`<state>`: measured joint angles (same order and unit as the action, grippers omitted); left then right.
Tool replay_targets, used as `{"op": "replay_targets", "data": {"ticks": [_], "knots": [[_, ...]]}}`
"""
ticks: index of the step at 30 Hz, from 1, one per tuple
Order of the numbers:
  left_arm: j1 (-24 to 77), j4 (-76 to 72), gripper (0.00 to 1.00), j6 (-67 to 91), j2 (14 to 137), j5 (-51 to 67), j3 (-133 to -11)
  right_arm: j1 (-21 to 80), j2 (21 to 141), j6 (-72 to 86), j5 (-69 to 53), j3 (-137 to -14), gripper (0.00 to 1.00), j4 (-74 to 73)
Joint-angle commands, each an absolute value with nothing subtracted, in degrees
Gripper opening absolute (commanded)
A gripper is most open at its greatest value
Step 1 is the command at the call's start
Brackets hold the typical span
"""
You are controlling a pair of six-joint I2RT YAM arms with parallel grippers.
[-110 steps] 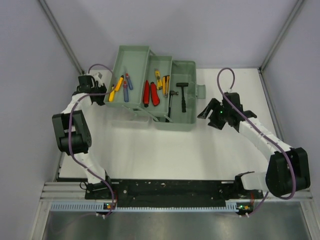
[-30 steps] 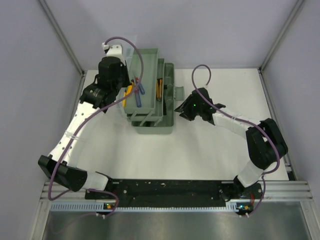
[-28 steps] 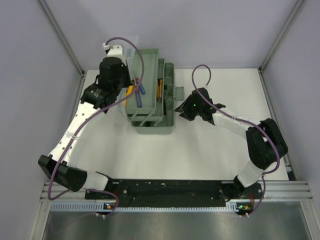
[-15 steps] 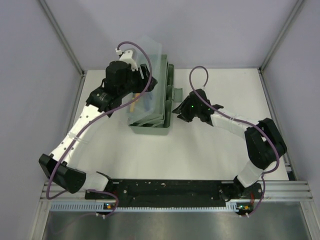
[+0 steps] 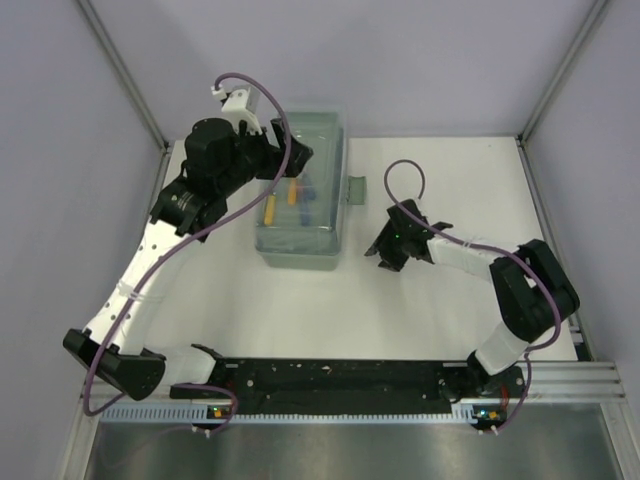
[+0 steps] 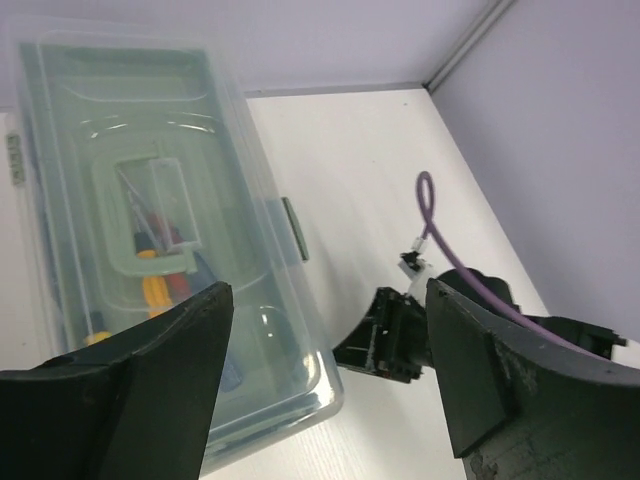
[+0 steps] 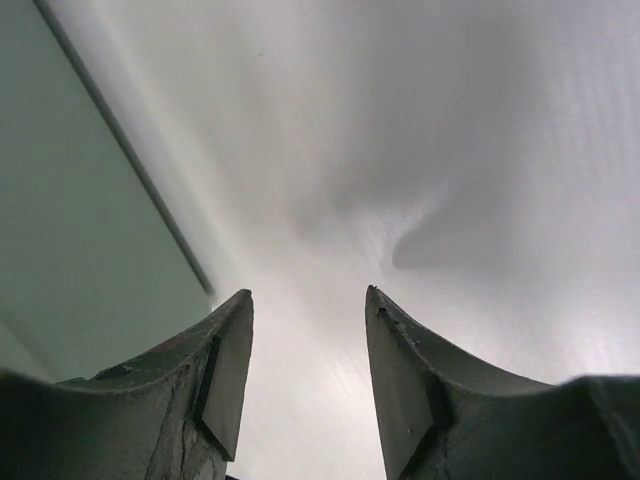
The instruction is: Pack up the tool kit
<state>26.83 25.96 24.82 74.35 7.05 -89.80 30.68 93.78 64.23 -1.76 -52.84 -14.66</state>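
The sage-green toolbox [image 5: 300, 245] stands closed at the back middle of the table, its translucent lid [image 5: 315, 150] down over the trays. Through the lid [image 6: 150, 130] I make out yellow, red and blue tool handles [image 6: 155, 290] under the moulded carry handle [image 6: 120, 200]. My left gripper [image 5: 293, 158] hovers above the lid's left side, open, with nothing between its fingers [image 6: 150, 380]. My right gripper [image 5: 380, 257] sits low over the table just right of the box, open and empty, with the box's green wall [image 7: 70, 230] to its left.
A small green latch tab [image 5: 355, 187] sticks out of the box's right side. White tabletop [image 5: 450, 180] spreads to the right and front of the box. Grey walls and metal posts [image 5: 560, 70] close in the back corners.
The cantilever trays folded together and the lid swung down shut. My left gripper opened and let go above the lid. My right gripper backed away from the box's right side toward the front.
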Motion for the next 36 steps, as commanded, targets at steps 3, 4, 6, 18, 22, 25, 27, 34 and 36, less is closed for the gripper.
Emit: {"op": "replay_targets", "data": {"ticks": [3, 4, 6, 18, 22, 25, 27, 34, 36], "knots": [[23.83, 31.02, 0.83, 21.01, 73.83, 0.53, -91.06, 26.99, 86.58, 58.72, -1.14, -52.12, 0.54, -15.47], [22.95, 31.98, 0.83, 21.09, 74.00, 0.53, -90.97, 26.29, 86.22, 58.10, -1.58, -51.86, 0.55, -15.47], [20.58, 33.39, 0.84, 21.44, 74.53, 1.22, -90.70, 24.71, 85.87, 56.78, -2.81, -51.68, 0.58, -15.38], [10.11, 33.13, 0.89, 17.66, 81.99, 14.77, -87.98, 15.65, 92.71, 54.31, -26.70, -50.27, 0.73, 9.55], [7.74, 31.56, 0.88, 20.04, 84.54, 15.55, -85.96, 13.28, 97.19, 60.80, -29.00, -50.80, 0.66, 16.95], [6.68, 31.38, 0.88, 19.60, 86.65, 14.94, -85.43, 12.31, 102.11, 64.76, -29.97, -53.60, 0.56, 18.19], [6.50, 31.46, 0.88, 18.81, 87.89, 14.24, -85.17, 12.13, 105.54, 66.70, -31.46, -55.36, 0.50, 20.81], [6.07, 30.94, 0.88, 17.84, 90.00, 15.90, -83.06, 12.22, 115.65, 72.51, -36.12, -62.13, 0.44, 30.23], [5.89, 30.59, 0.88, 17.84, 90.61, 17.31, -82.36, 12.22, 117.94, 73.03, -37.35, -64.41, 0.44, 31.11]]}}
